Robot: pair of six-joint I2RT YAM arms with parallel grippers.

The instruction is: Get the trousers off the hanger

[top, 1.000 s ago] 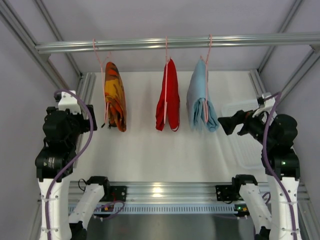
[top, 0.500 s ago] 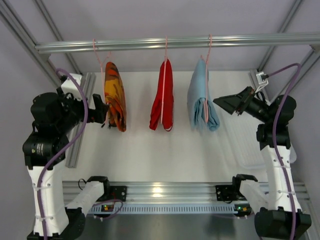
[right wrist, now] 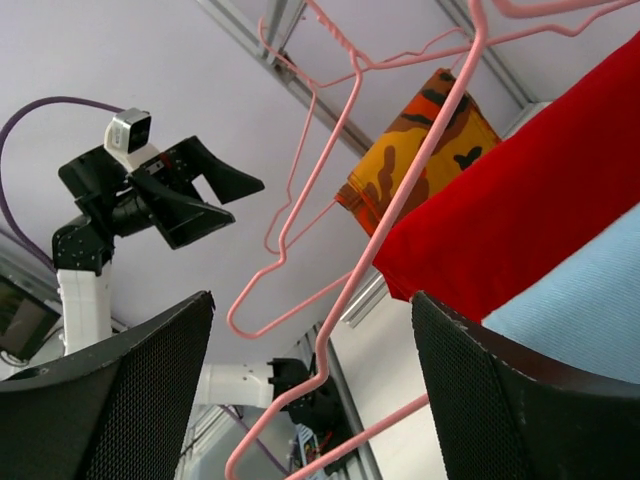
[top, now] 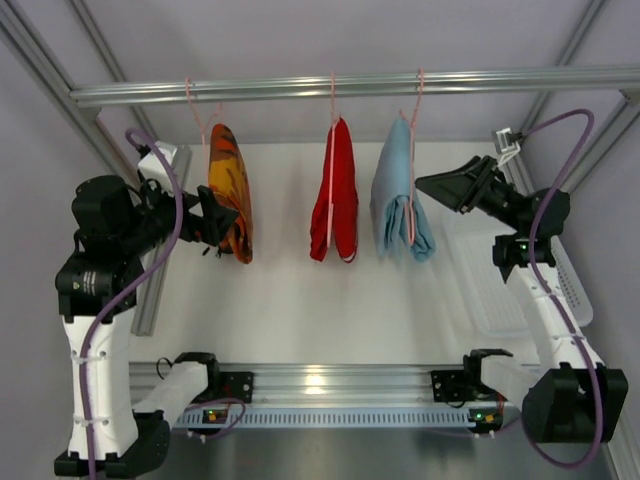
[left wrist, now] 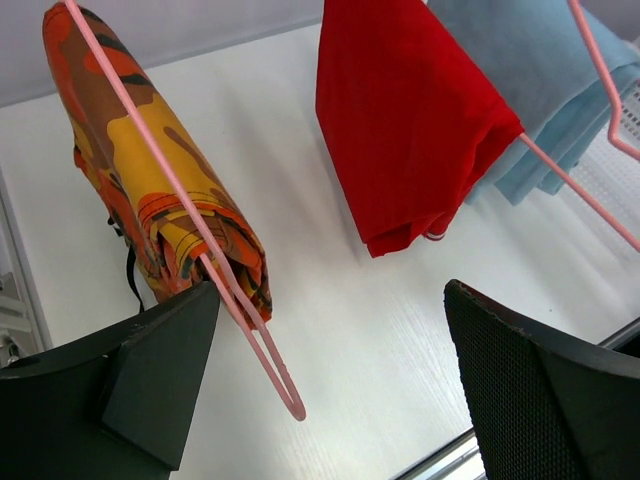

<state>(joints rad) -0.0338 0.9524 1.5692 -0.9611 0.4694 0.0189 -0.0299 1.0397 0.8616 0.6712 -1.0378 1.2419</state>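
Three folded trousers hang on pink hangers from a metal rail [top: 350, 85]: orange-yellow patterned [top: 230, 190], red [top: 338, 195], light blue [top: 398, 200]. My left gripper [top: 222, 215] is open, just left of the orange trousers' lower end. In the left wrist view the open left gripper [left wrist: 330, 295] frames the low tip of the orange pair's hanger [left wrist: 240, 310], with the orange [left wrist: 150, 190], red [left wrist: 400, 110] and blue [left wrist: 520, 60] trousers beyond. My right gripper [top: 428, 186] is open, just right of the blue trousers. The right wrist view shows the open right gripper [right wrist: 312, 300] around the pink hanger wire [right wrist: 400, 215], beside the blue cloth [right wrist: 590, 310].
A white basket [top: 500, 290] lies on the white table at the right, below the right arm. Aluminium frame posts stand at both sides, with a loose rail [top: 160, 250] along the left edge. The arm bases sit at the near edge.
Both arms have risen and reached inward: the left gripper towards the orange trousers, the right towards the blue trousers. The red trousers have swung a little.
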